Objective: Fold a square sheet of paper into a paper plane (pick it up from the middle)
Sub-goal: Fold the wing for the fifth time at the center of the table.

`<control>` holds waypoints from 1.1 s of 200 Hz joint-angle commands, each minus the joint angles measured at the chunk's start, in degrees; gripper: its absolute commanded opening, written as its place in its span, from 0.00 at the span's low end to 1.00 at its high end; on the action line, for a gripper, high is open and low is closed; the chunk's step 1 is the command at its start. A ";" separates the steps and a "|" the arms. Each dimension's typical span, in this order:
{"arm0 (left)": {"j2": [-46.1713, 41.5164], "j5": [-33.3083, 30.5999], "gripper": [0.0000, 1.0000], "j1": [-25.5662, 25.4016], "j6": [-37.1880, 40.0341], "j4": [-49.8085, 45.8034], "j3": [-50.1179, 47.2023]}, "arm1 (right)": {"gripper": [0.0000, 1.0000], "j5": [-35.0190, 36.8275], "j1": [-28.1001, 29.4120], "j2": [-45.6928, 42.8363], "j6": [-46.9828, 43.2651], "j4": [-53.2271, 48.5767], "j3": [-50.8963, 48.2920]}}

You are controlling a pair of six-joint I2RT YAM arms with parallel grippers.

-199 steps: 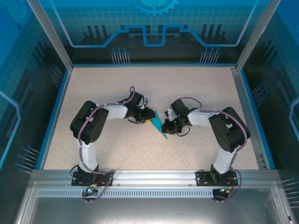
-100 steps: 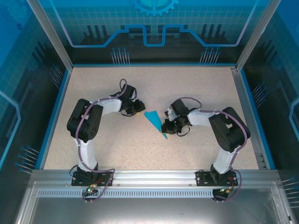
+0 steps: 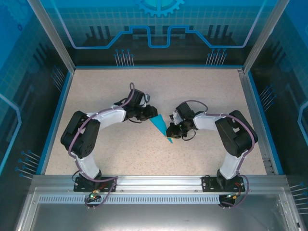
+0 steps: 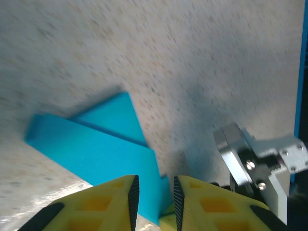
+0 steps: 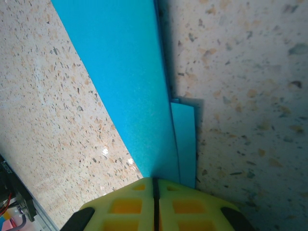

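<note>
**Plane** (image 3: pixel 160 126): teal paper, folded to a slim dart. It lies flat on the speckled tabletop (image 3: pixel 202 91). The wide end points away from the arm bases and the nose points toward them. Layered folds show along one edge.

**Left claw** (image 3: pixel 151 113): just beside the plane's wide end, on its left. The yellow fingers (image 4: pixel 120 197) stand a narrow gap apart, and teal paper shows through that gap. I cannot tell whether they touch the paper.

**Right claw** (image 3: pixel 170 131): at the plane's right edge, near the nose. The fingers are pressed together with no gap. The paper's folded edge runs right up to the fingertips (image 5: pixel 130 202). I cannot tell whether it is pinched between them.
</note>
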 commanded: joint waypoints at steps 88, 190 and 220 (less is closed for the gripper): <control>9.24 -1.65 0.16 -1.23 -1.66 2.45 -1.52 | 0.11 2.01 -0.09 -2.10 -2.42 -2.63 -1.78; 11.29 -2.69 0.13 -1.27 -1.69 -1.92 -0.09 | 0.10 4.62 3.81 6.09 -3.18 -5.57 13.03; 12.33 -2.88 0.13 -1.27 -2.00 -3.62 0.89 | 0.10 4.56 4.15 8.78 -3.14 -8.56 15.72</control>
